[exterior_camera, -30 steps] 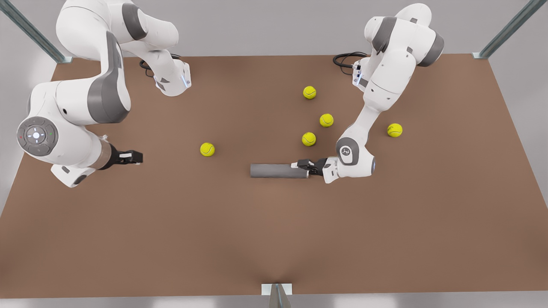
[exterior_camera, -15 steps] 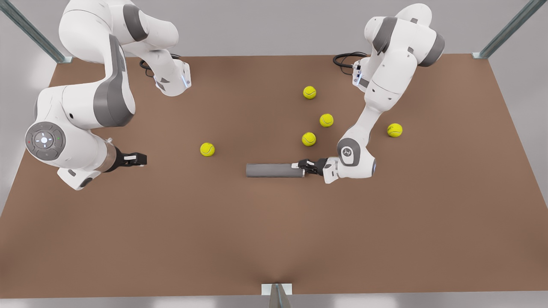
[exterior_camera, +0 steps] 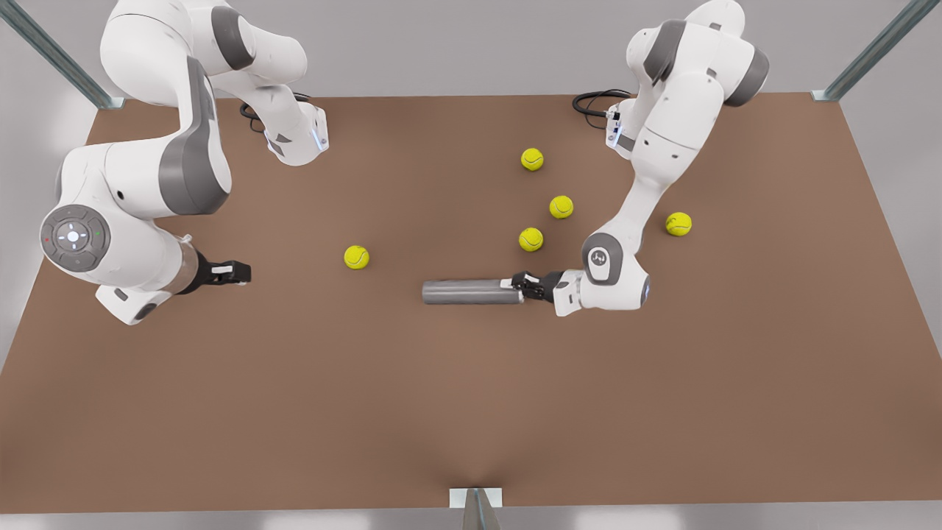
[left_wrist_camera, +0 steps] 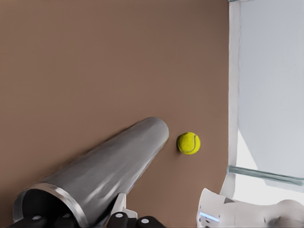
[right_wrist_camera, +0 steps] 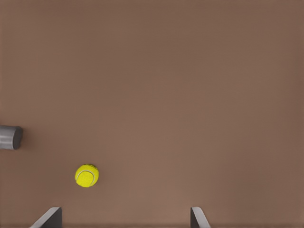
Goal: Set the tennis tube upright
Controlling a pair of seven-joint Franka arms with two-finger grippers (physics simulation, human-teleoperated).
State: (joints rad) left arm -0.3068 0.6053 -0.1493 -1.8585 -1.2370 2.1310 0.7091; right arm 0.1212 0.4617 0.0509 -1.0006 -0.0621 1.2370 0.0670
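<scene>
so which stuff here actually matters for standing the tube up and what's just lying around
Part of the job:
- tennis tube, lying flat on the table
- left gripper, at the tube's silvery-rimmed end

Just lying about:
- five tennis balls
- right gripper, open, waiting at the front view's left
- brown table

We see a matte grey tennis tube (exterior_camera: 465,291) with a silvery rim (left_wrist_camera: 61,198), yellow-green tennis balls (exterior_camera: 356,257), a plain brown counter (exterior_camera: 471,412), and white-and-grey arms (exterior_camera: 147,177).

Tube end (right_wrist_camera: 9,137), 1 ball (right_wrist_camera: 87,175), table (right_wrist_camera: 180,85)
</scene>
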